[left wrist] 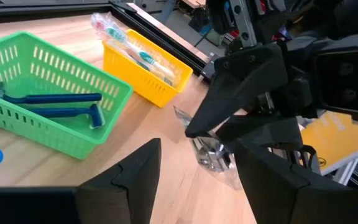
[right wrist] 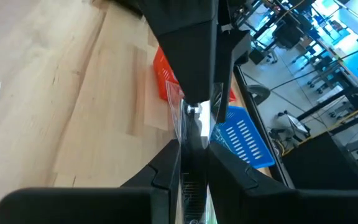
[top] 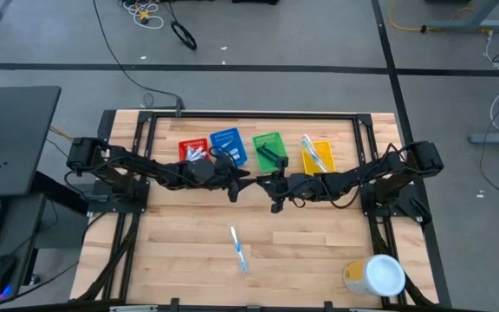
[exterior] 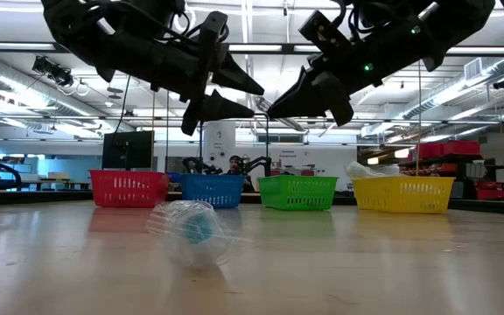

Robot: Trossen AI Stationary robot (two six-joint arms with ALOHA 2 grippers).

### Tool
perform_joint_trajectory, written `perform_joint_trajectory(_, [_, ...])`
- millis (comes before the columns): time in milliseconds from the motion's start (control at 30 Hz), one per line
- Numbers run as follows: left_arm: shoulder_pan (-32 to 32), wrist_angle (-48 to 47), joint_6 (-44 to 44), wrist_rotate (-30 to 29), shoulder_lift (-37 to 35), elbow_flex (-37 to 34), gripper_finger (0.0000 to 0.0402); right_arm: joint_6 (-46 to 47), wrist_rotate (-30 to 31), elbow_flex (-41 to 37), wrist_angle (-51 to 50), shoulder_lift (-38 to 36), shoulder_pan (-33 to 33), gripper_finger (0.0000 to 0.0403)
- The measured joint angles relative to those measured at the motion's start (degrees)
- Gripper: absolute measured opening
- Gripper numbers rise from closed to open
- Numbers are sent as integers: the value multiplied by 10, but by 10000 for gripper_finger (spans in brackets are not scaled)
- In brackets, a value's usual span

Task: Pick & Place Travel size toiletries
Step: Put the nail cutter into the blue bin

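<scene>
My right gripper (right wrist: 196, 149) hangs over the table's middle, shut on a small toiletry in a clear wrapper (left wrist: 211, 155). My left gripper (left wrist: 197, 152) faces it tip to tip, open, with a finger on either side of the wrapper's free end; no touch shows. In the high view the two grippers, left (top: 239, 184) and right (top: 271, 184), meet in front of the blue and green bins. A wrapped blue toothbrush (top: 238, 247) lies flat on the wood nearer the front edge and shows close up in the low view (exterior: 191, 232). My right gripper pinches the clear-wrapped toiletry (right wrist: 194, 118) between its two fingers. The fingers come nearly level from the table's right. The wrapper sticks out past the fingertips toward my left gripper, lifted clear of the table.
A row of bins stands at the far side: red (top: 193, 149) with white tubes, blue (top: 226, 146), green (left wrist: 48, 81) with blue razors, yellow (left wrist: 145, 68) with wrapped toothbrushes. A white-lidded yellow tub (top: 375, 276) sits at the front right. Bare wood lies around the toothbrush.
</scene>
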Motion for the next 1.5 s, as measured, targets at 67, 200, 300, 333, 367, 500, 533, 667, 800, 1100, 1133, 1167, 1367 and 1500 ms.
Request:
perform_joint_trajectory(67, [0, -1, 0, 1, 0, 0, 206, 0, 0, 0, 0, 0, 0, 69])
perform_joint_trajectory(200, [0, 0, 4, 0, 0, 0, 180, 0, 1, 0, 4, 0, 0, 69])
perform_joint_trajectory(300, [1, 3, -9, 3, 0, 0, 154, -11, 1, 0, 10, 0, 0, 69])
perform_joint_trajectory(333, [4, 3, -13, 9, 0, 0, 148, -20, 2, 1, 10, 0, 0, 69])
perform_joint_trajectory(367, [7, 3, -19, 18, 0, 0, 144, -29, 2, 7, 1, 0, 0, 69])
perform_joint_trajectory(500, [19, 3, -28, 33, 0, 1, 146, -45, 8, 45, -63, 0, -1, 69])
perform_joint_trajectory(533, [20, 0, -27, 33, 0, 3, 151, -45, 14, 54, -80, 0, 0, 69])
perform_joint_trajectory(667, [23, -10, -11, 26, 0, 21, 172, -45, 29, 80, -118, 0, 0, 69])
perform_joint_trajectory(800, [27, -24, 6, 24, 0, 41, 176, -50, 28, 83, -119, 0, 0, 69])
perform_joint_trajectory(1100, [30, -106, -7, 30, 0, 58, 112, -40, 75, 83, -119, 0, 0, 69])
perform_joint_trajectory(1133, [30, -105, -7, 29, 0, 58, 108, -39, 75, 83, -119, 0, 0, 69])
perform_joint_trajectory(1167, [30, -104, -4, 27, 0, 58, 106, -38, 74, 83, -120, 0, 0, 69])
perform_joint_trajectory(1367, [30, -94, 7, 20, 0, 58, 103, -38, 74, 83, -121, 0, 0, 69])
perform_joint_trajectory(1500, [30, -94, 7, 20, 0, 58, 107, -38, 72, 83, -130, 0, 0, 69])
